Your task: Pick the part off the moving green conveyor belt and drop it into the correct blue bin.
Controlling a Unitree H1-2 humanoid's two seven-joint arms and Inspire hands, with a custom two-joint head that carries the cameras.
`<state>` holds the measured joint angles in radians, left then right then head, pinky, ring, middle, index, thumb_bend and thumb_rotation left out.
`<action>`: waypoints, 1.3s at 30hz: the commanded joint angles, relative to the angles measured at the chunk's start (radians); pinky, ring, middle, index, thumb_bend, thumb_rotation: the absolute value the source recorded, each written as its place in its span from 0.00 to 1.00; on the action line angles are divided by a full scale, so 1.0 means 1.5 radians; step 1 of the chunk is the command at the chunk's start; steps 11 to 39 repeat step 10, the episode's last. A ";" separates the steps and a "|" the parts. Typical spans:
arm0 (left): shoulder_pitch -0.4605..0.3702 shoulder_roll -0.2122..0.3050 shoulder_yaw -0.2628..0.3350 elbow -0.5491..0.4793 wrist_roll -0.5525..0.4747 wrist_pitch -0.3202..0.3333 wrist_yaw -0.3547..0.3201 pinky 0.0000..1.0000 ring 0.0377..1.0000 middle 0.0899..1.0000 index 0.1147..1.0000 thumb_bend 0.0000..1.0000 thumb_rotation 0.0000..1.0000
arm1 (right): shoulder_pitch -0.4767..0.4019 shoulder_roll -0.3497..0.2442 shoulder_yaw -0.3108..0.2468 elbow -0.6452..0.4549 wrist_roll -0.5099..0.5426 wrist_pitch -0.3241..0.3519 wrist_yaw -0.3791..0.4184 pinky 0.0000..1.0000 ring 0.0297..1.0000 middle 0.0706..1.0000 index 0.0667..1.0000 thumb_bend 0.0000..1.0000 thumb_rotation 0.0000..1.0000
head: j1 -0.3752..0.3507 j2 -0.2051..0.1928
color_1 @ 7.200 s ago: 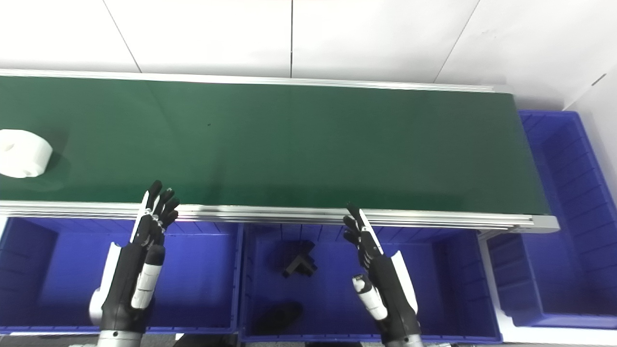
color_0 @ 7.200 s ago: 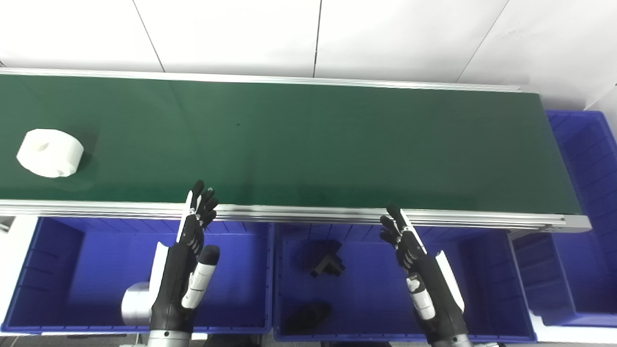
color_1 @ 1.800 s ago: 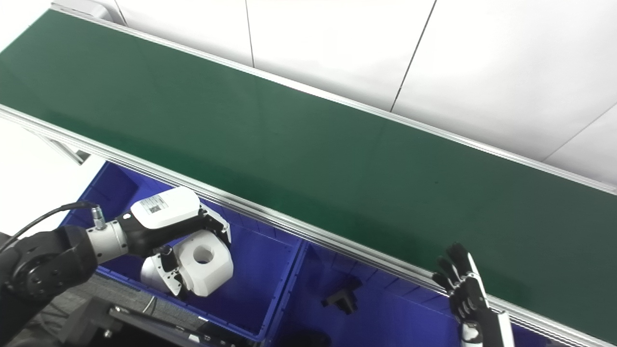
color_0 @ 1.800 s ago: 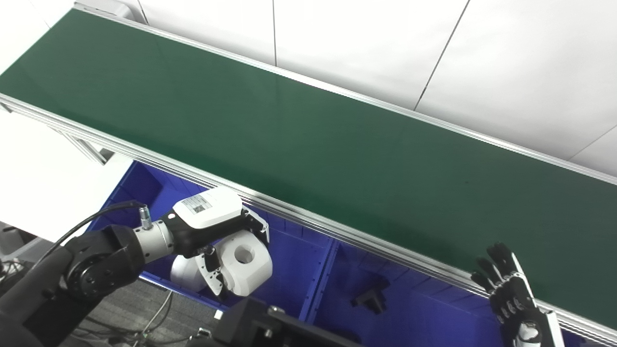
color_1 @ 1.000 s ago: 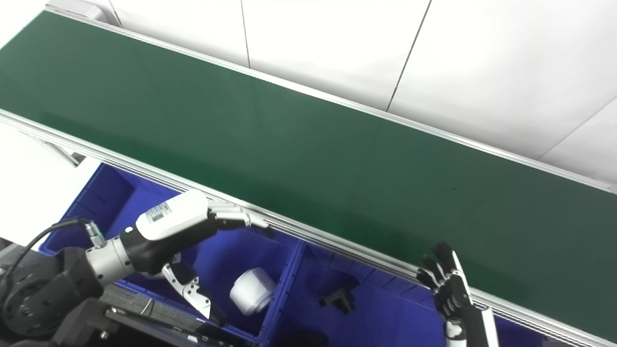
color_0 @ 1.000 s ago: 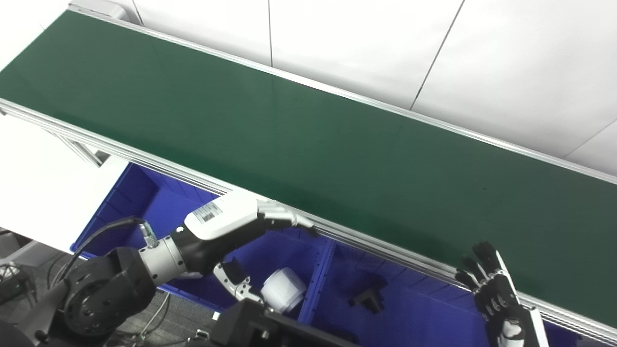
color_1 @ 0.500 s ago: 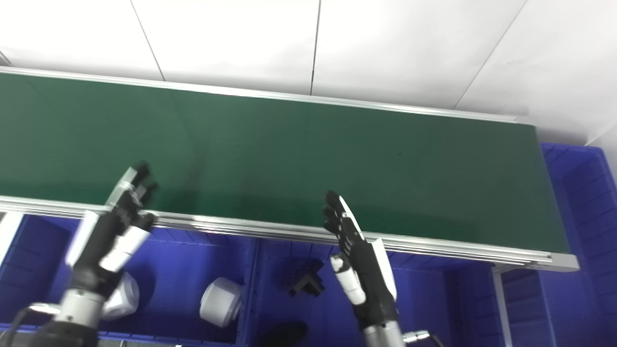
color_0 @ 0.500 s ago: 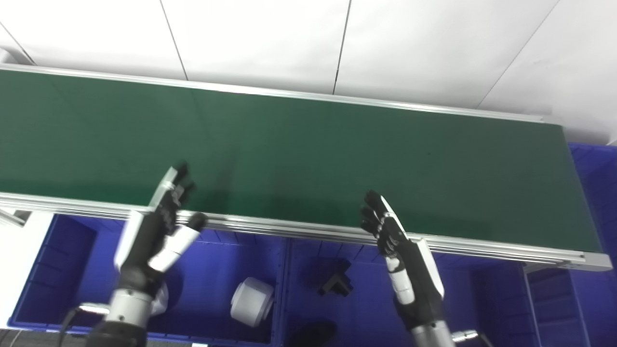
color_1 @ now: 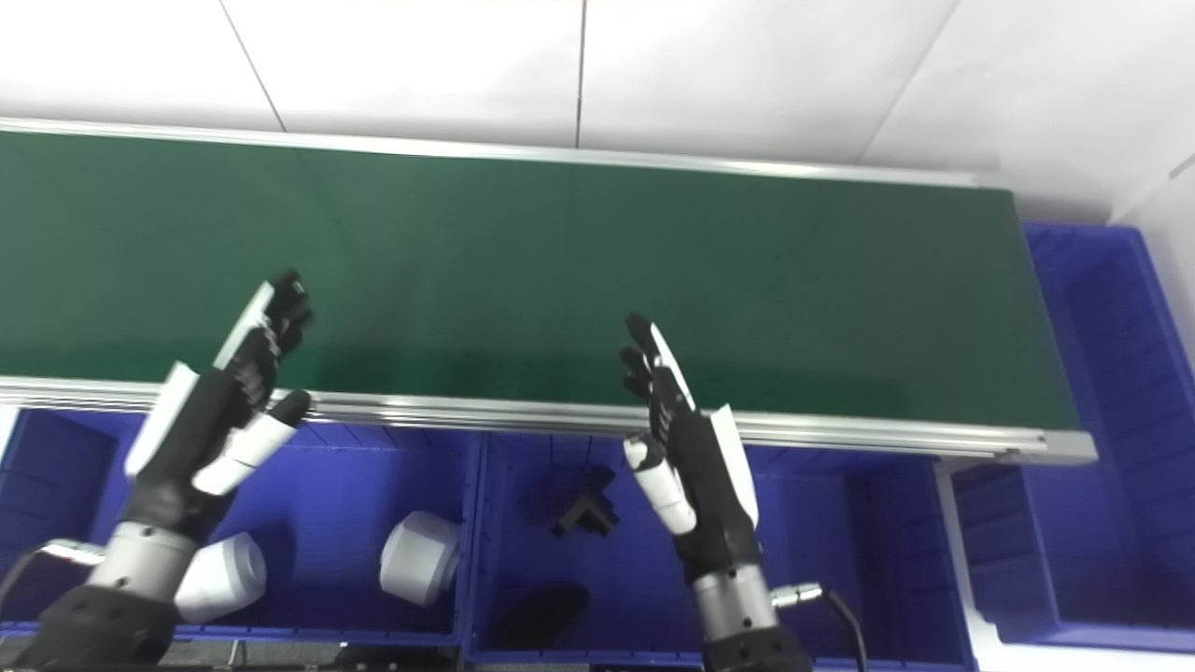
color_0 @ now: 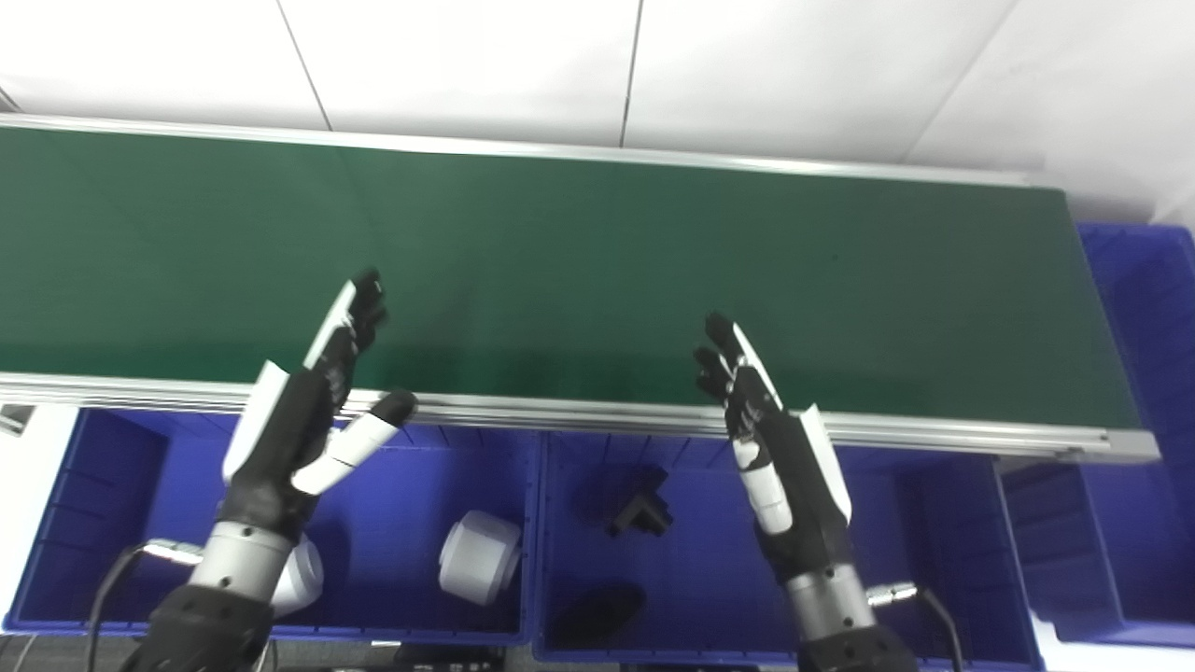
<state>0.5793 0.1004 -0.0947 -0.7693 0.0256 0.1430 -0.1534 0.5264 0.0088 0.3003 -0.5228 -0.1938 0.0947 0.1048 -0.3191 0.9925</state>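
The green conveyor belt (color_0: 597, 261) carries no part. A white cylindrical part (color_0: 479, 558) lies in the left blue bin (color_0: 411, 504), and a second white part (color_0: 297, 577) shows behind my left wrist. My left hand (color_0: 308, 420) is raised over the belt's near rail, open, fingers spread, holding nothing. My right hand (color_0: 770, 439) is raised over the rail too, open and empty.
The middle blue bin (color_0: 887, 523) holds a black bracket (color_0: 638, 509) and a dark flat part (color_0: 597, 611). Another blue bin (color_0: 1144, 308) stands at the belt's right end. An aluminium rail (color_0: 597, 415) edges the belt's near side. White wall panels lie behind.
The left hand let the white part go into the left bin, then rose over the rail. Camera swung back to face the belt squarely. Both hands lifted slightly in the last half second.
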 commanded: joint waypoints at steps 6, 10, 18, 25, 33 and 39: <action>0.030 -0.021 -0.017 0.074 0.056 -0.138 0.023 1.00 1.00 1.00 1.00 0.60 0.89 | 0.002 -0.017 -0.012 -0.025 0.025 0.010 0.003 0.90 0.92 0.96 0.97 0.86 1.00 | 0.018 -0.003; 0.013 -0.027 -0.014 0.134 0.106 -0.179 0.041 1.00 1.00 1.00 1.00 0.63 0.93 | 0.004 -0.024 -0.015 -0.021 0.026 0.005 0.000 0.88 0.91 0.96 0.96 0.86 0.99 | 0.018 -0.007; 0.013 -0.027 -0.014 0.134 0.106 -0.179 0.041 1.00 1.00 1.00 1.00 0.63 0.93 | 0.004 -0.024 -0.015 -0.021 0.026 0.005 0.000 0.88 0.91 0.96 0.96 0.86 0.99 | 0.018 -0.007; 0.013 -0.027 -0.014 0.134 0.106 -0.179 0.041 1.00 1.00 1.00 1.00 0.63 0.93 | 0.004 -0.024 -0.015 -0.021 0.026 0.005 0.000 0.88 0.91 0.96 0.96 0.86 0.99 | 0.018 -0.007; 0.013 -0.027 -0.014 0.134 0.106 -0.179 0.041 1.00 1.00 1.00 1.00 0.63 0.93 | 0.004 -0.024 -0.015 -0.021 0.026 0.005 0.000 0.88 0.91 0.96 0.96 0.86 0.99 | 0.018 -0.007; 0.013 -0.027 -0.014 0.134 0.106 -0.179 0.041 1.00 1.00 1.00 1.00 0.63 0.93 | 0.004 -0.024 -0.015 -0.021 0.026 0.005 0.000 0.88 0.91 0.96 0.96 0.86 0.99 | 0.018 -0.007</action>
